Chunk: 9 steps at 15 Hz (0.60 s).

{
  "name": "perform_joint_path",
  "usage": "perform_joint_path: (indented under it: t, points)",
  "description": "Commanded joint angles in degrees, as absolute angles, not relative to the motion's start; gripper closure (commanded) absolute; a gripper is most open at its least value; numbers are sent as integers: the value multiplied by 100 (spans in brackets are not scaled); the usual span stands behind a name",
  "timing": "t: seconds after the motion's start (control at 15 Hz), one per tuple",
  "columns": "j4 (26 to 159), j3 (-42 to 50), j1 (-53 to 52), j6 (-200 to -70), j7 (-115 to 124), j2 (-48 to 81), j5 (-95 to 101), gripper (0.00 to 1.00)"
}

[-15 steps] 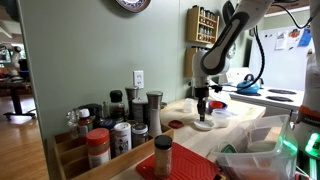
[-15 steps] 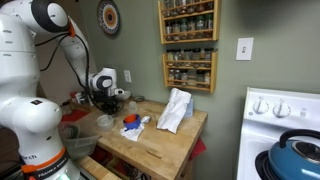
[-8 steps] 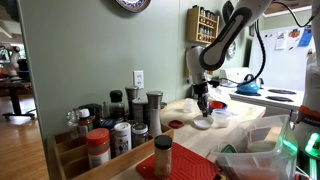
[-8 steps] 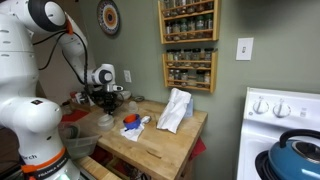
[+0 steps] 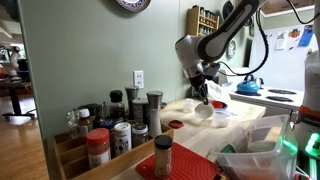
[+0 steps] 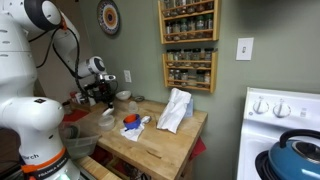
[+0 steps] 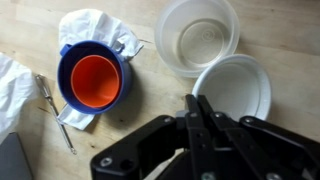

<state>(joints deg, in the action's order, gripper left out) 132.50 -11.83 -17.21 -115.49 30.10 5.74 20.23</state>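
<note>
Wooden counter (image 7: 150,95) fills the wrist view, and the gripper (image 7: 197,103) comes in from the bottom edge. Its jaws are nearly together, black fingers (image 7: 205,118) close against one another, with a thin rim between them. The tips grip the near-left rim of a white bowl (image 7: 235,88), which hangs tilted above the counter. Just beyond it sits a clear bowl (image 7: 200,35), upright and with nothing visible inside. To the left, apart from both bowls, a blue cup (image 7: 68,88) stands upright with an orange cup (image 7: 96,80) nested inside it. The pair rests on crumpled white paper (image 7: 92,27) that spreads out behind the cups. A thin metal tool (image 7: 52,112) lies flat on the wood just left of the blue cup, slanting toward the lower right. In an exterior view the gripper (image 5: 205,97) points down, holding the white bowl over the counter, with a row of spice jars (image 5: 110,130) close to the camera. In an exterior view the gripper (image 6: 103,100) sits above the counter's far-left end; a white cloth (image 6: 175,110) stands bunched up near the middle, and spice racks (image 6: 189,70) hang on the wall behind.
</note>
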Motion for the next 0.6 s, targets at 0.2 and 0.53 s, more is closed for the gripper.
perform_joint_path:
  t: [0.2,0.53]
  points:
    - [12681,-1433,-2102,-10502,4742,998,3235,99]
    - [12720,-1447,-2048,-10713,4501,930,2992,95]
